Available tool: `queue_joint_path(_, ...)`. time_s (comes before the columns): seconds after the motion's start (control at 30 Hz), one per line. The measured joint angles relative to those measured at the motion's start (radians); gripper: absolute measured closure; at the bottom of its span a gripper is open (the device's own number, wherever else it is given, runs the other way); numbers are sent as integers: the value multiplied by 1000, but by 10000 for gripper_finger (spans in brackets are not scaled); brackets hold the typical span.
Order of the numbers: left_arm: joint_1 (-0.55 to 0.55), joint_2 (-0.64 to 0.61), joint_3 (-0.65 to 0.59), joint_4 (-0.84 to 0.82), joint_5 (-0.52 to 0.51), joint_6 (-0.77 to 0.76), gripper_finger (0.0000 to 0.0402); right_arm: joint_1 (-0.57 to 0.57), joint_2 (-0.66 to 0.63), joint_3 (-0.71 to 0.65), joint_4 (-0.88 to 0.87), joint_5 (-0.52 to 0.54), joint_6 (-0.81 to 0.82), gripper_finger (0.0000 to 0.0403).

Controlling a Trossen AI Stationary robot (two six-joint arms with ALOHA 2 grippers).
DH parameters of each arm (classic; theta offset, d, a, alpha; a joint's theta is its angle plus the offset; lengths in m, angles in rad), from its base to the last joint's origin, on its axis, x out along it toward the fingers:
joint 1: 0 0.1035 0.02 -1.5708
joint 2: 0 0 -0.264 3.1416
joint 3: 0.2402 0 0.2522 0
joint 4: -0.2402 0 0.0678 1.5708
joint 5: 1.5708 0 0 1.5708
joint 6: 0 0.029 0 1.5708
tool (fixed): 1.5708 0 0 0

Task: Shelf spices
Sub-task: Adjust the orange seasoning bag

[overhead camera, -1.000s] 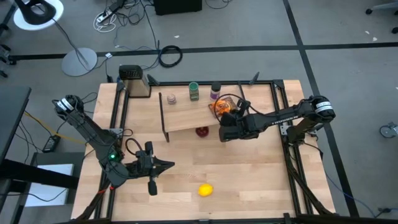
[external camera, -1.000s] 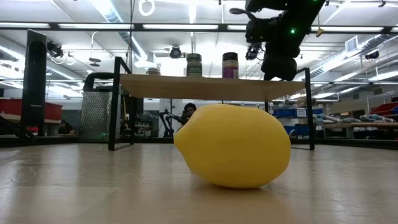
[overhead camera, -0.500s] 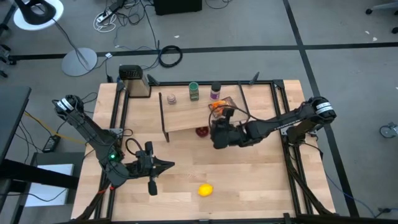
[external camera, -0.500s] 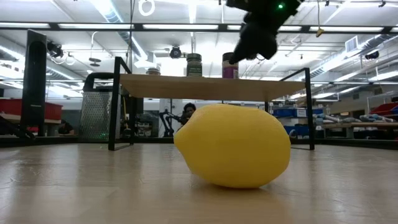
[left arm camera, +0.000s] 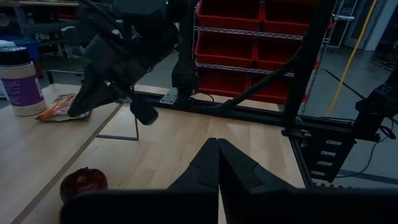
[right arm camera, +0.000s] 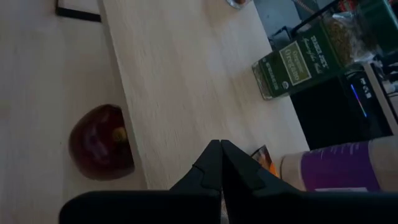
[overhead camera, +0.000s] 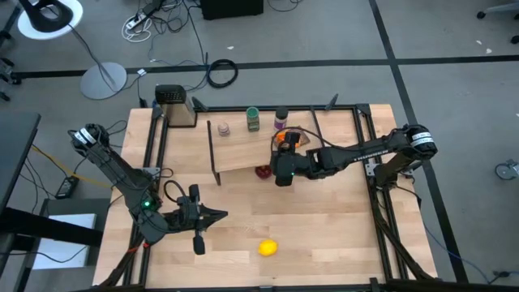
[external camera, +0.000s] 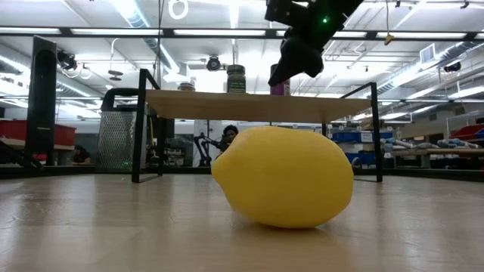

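1. High view showed me the shelf (overhead camera: 243,150) near the table's far edge, with all the spices on its board: the beige jar (overhead camera: 223,127) toward the far left corner, the green jar (overhead camera: 253,119) at the far edge near the middle, the purple jar (overhead camera: 280,121) further right along that edge, and the orange packet (overhead camera: 283,138) at the right end.
2. The right gripper (overhead camera: 282,172) hung over the middle of the shelf's near edge, fingers pressed together and holding nothing; a dark red fruit (right arm camera: 101,142) lay on the table just under that edge.
3. The left gripper (overhead camera: 212,216) waited near the table's near left side, likewise closed and empty. A lemon (overhead camera: 268,247) sat by the near edge.
4. I judged the jars rigid and light, with smooth sides that could slip; I would have pinched one across the body below the lid.
5. The packet looked thin, soft and crinkly; I judged it best taken by an overhanging edge, not from flat above.
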Motion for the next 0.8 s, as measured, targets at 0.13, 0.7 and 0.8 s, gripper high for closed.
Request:
queue_joint_path(0.13,0,0,0,0,0,1,398,-8,0,0,-6,-3,-13,403)
queue_joint_path(0.7,0,0,0,1,0,1,398,-41,0,0,-106,-28,40,403)
queue_joint_path(0.8,0,0,0,0,0,1,398,-41,0,0,-124,-26,44,403)
